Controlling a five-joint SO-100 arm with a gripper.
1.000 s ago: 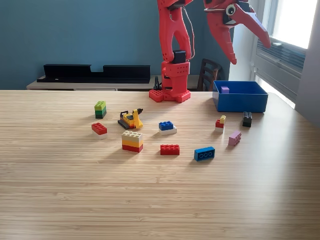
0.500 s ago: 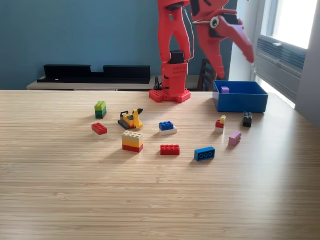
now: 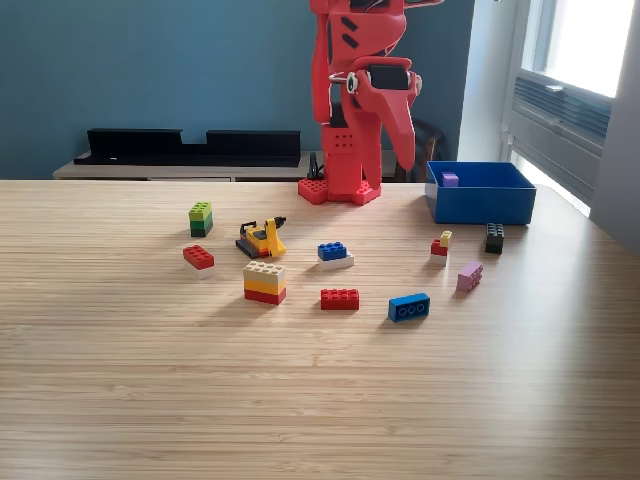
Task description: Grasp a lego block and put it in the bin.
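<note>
Red arm (image 3: 350,60) stands on its base at the far edge of the wooden table (image 3: 300,400), folded over itself with the gripper (image 3: 385,140) hanging in front of the column, well above the tabletop. Fingers point down and overlap the arm's own red body — cannot tell how far apart they stand, and nothing shows between them. Blue bin (image 3: 480,195) sits at the exterior view's right, near the table's far edge, with a small purple block (image 3: 450,179) inside by its back-left wall. Loose pieces are spread across the middle of the table: green stack (image 3: 201,218), red brick (image 3: 198,257), yellow toy vehicle (image 3: 262,238), tan-yellow-red stack (image 3: 265,282), blue-on-white brick (image 3: 334,255), flat red brick (image 3: 340,298), blue brick (image 3: 409,307), pink piece (image 3: 469,276), small red-and-yellow piece (image 3: 441,243), black brick (image 3: 494,237) just in front of the bin. All lie apart from the gripper — none touched. Long black tray (image 3: 190,146) rests on the shelf behind the table, against the teal wall.
</note>
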